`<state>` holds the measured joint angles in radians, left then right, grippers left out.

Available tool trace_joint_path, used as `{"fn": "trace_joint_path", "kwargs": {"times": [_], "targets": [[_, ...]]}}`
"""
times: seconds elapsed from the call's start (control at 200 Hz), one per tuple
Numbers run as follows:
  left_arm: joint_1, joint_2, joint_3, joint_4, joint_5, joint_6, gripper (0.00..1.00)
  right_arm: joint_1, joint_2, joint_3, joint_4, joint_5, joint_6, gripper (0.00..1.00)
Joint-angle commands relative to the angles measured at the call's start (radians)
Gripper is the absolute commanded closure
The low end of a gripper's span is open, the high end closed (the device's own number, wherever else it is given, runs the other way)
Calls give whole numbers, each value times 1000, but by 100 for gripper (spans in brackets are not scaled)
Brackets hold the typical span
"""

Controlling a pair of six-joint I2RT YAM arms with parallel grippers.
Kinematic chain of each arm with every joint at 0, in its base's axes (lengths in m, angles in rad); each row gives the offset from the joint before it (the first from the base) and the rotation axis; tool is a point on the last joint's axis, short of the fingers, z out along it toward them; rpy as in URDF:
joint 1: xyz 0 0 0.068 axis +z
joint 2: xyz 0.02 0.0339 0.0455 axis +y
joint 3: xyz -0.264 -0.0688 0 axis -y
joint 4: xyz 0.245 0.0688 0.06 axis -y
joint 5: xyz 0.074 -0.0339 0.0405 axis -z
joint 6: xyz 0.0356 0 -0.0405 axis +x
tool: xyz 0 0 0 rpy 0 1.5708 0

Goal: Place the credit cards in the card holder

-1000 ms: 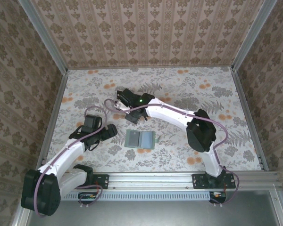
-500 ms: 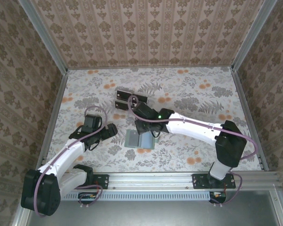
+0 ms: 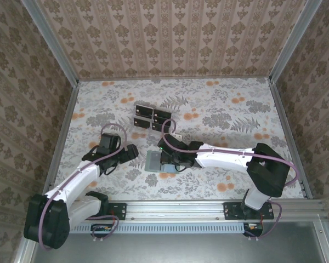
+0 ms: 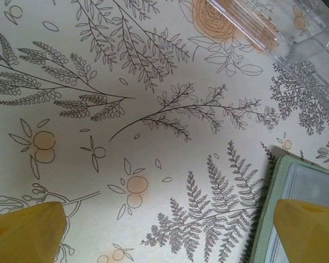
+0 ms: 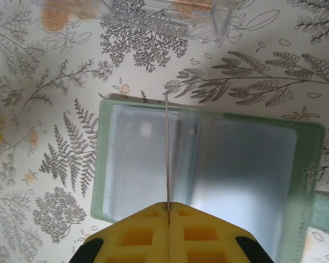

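The card holder (image 5: 241, 164) lies open on the floral table, grey-green with clear pockets. My right gripper (image 5: 168, 207) hangs right above it, shut on one credit card (image 5: 167, 142) that shows edge-on as a thin line over the left pocket. In the top view the right gripper (image 3: 170, 161) covers part of the card holder (image 3: 152, 162). More black credit cards (image 3: 152, 116) sit farther back. My left gripper (image 3: 129, 152) is open just left of the holder. In its own view the left gripper (image 4: 167, 233) has only table between its fingers, and the card holder (image 4: 310, 183) lies by the right finger.
A clear plastic slotted rack (image 5: 153, 13) holds the other cards behind the holder, and it shows again as the rack (image 4: 285, 27). Patterned walls (image 3: 170, 38) and metal rails enclose the table on three sides.
My right arm has swung from the rack at the back down toward me and now holds the card over the card holder. The left arm has hardly moved.
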<state>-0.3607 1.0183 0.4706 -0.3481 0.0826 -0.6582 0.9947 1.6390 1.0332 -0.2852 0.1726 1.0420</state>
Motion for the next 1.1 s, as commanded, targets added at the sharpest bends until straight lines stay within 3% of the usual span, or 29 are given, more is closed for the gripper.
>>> {"fn": "trace_joint_path", "kwargs": {"times": [0.0, 0.49, 0.9, 1.095], "targets": [[-9, 2, -6, 12, -8, -10, 0, 14, 7, -18, 21, 19, 65, 100], [-31, -18, -10, -7, -23, -20, 0, 27, -27, -134, -18, 30, 65, 100], [-89, -47, 5, -15, -42, -59, 0, -22, -87, -166, -130, 18, -110, 100], [-169, -64, 10, -14, -69, -83, 0, -48, -92, -153, -141, -14, -178, 100]]}}
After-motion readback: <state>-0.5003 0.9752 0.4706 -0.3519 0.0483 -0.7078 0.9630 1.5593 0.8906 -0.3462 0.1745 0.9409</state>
